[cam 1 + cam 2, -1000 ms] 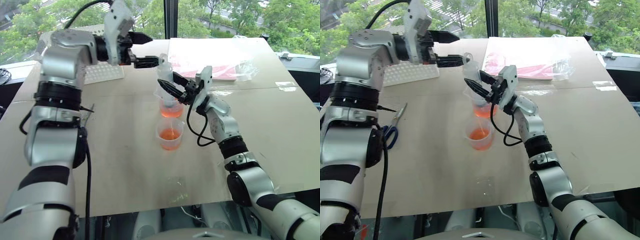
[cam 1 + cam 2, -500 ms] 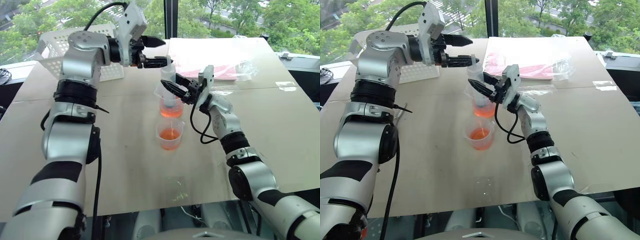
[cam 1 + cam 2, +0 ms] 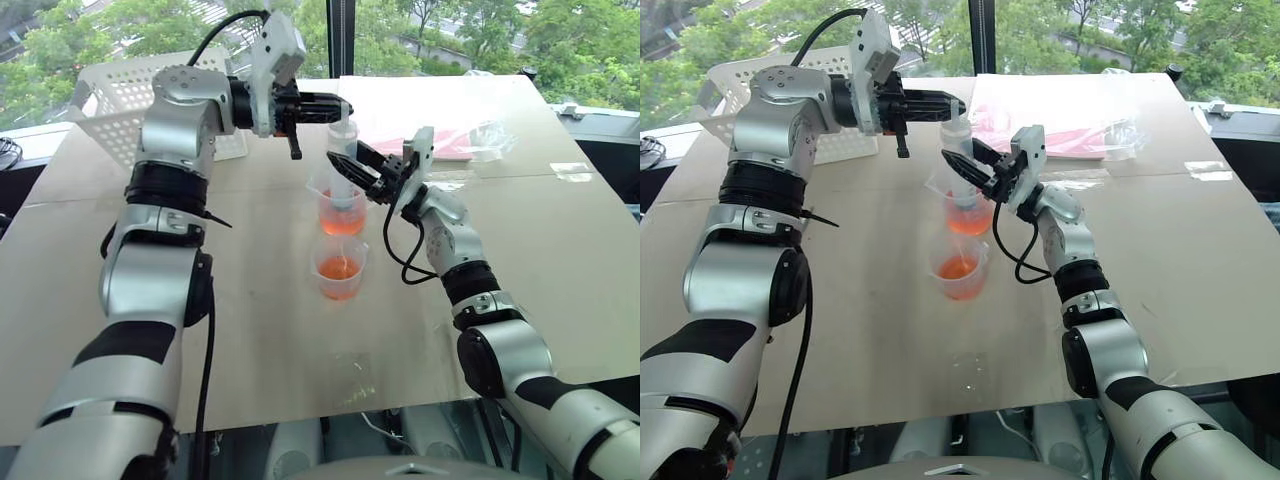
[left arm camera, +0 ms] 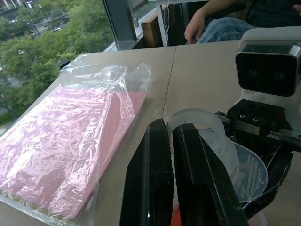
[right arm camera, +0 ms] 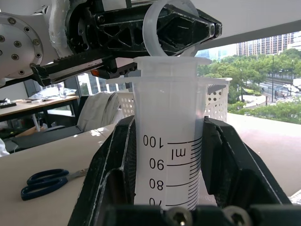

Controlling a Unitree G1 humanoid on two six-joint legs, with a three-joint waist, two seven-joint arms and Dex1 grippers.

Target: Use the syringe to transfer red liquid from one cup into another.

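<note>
Both grippers now pinch the syringe (image 3: 341, 160) over the far beaker (image 3: 341, 213): right gripper (image 3: 352, 172) on the barrel, left gripper (image 3: 335, 104) just clamped on the plunger, ready to draw.

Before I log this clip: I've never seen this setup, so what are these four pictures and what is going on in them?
It is a two-armed humanoid robot at a table. Two pictures come from cameras in its head, looking down over its arms; the other two come from a camera on each wrist.

The right end effector is shut on the syringe, held upright with its tip in the handled beaker of red liquid. The left end effector is shut at the syringe's plunger top.

Also on the table: a smaller cup with red liquid, a white basket, a bagged pink sheet and blue scissors.
</note>
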